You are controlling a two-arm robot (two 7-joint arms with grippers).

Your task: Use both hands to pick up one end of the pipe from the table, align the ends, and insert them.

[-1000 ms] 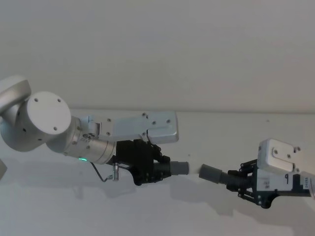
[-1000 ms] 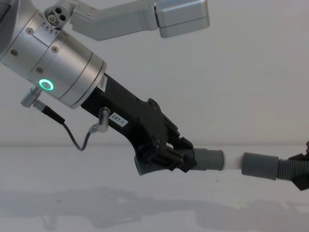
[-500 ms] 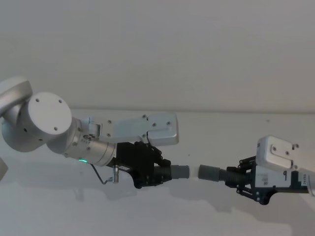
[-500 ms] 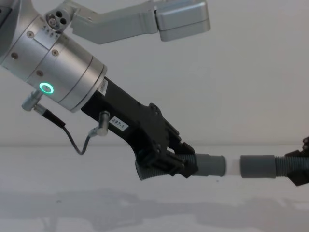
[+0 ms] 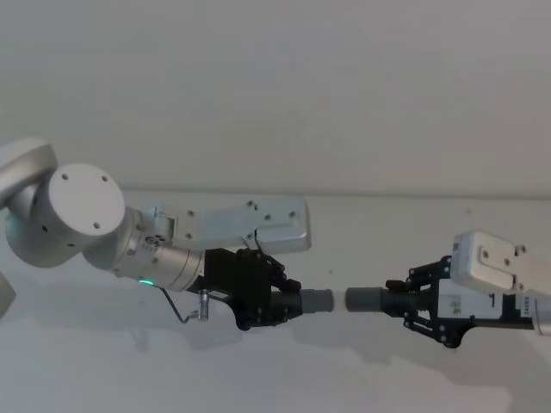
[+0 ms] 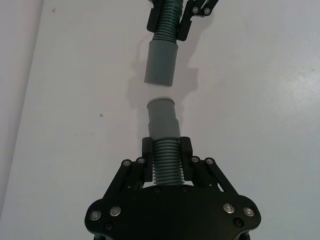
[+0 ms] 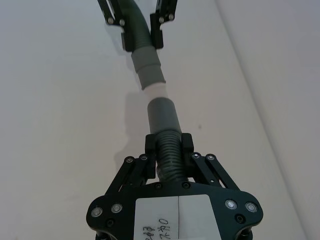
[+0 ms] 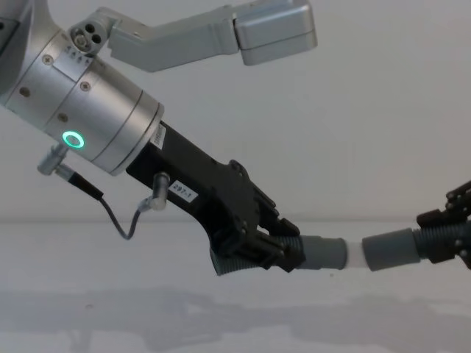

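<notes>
While we are holding both pieces above the table [image 5: 362, 379], the scene is reading like this:
Left gripper [image 5: 274, 297]: reaching in from the head view's left on its silver wrist [image 8: 88, 121], green ring light [image 8: 72, 140] glowing, jaws clamped on the ribbed part of the left pipe piece [image 6: 163, 120].
Right gripper [image 5: 413, 301]: coming in from the right, jaws clamped on the right pipe piece [image 7: 162, 117].
Ends: facing each other at lower centre, just apart, roughly in line.
Surface and room: plain white table, pale wall [image 5: 275, 86] behind.

Behind my white table [image 5: 362, 379] rises a plain pale grey wall [image 5: 275, 86], evenly lit, meeting the table's far edge.
</notes>
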